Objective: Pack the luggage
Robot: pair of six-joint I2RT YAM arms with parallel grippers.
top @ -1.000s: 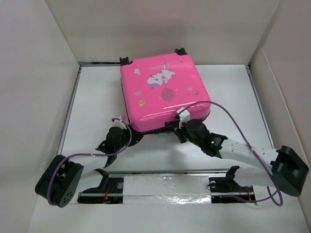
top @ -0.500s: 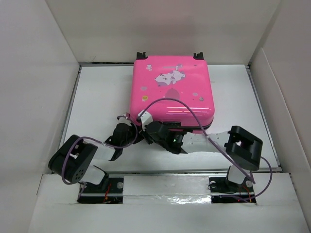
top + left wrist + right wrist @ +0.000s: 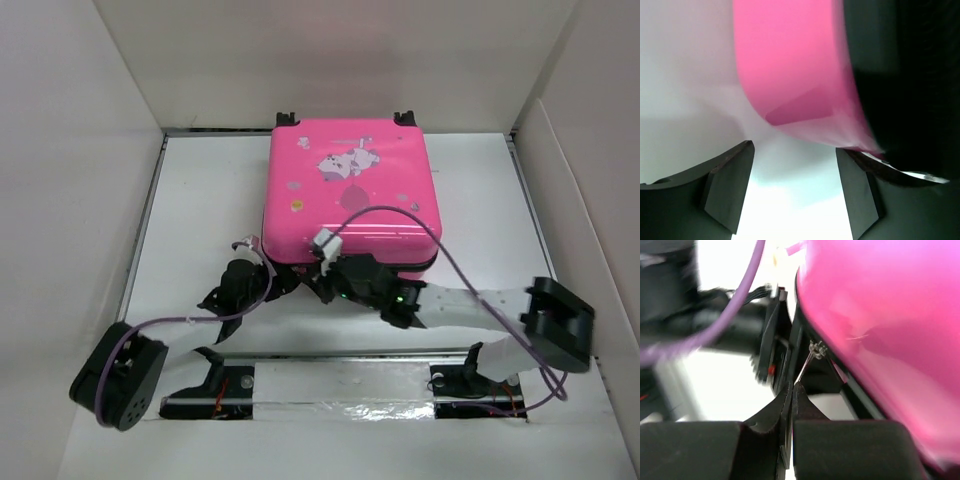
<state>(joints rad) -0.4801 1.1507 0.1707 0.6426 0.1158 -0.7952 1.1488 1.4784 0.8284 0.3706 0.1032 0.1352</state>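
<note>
While it lies flat and closed on the far middle of the worktop, the luggage (image 3: 385, 160) shows its pink lid upward. It is the only luggage here. Two black wheels (image 3: 288, 118) stick out at its far edge, one at each corner. On the lid is one cartoon animal sticker (image 3: 340, 163); around it are several smaller stickers, too small to count with certainty.

At the near edge of the luggage are two grippers, one on each arm. The right gripper (image 3: 791, 390) is at the left part of this edge. Its two fingers are pressed together, and between their tips is the lower end of one thin silver zipper pull (image 3: 807, 362), which hangs from the dark seam under the pink shell. The left gripper (image 3: 795, 192) is low on the worktop, just beside the near left corner of the luggage. Its two fingers (image 3: 727, 185) stand apart and hold nothing; only the white surface is between them.

Two purple cables (image 3: 190, 319) are seen, one along each arm, and the right one makes a loop over the lid.

The worktop (image 3: 200, 200) is plain white. One taped base rail (image 3: 340, 390) runs along its near edge. Three white walls (image 3: 330, 60) close the space at the left, the far and the right side.
</note>
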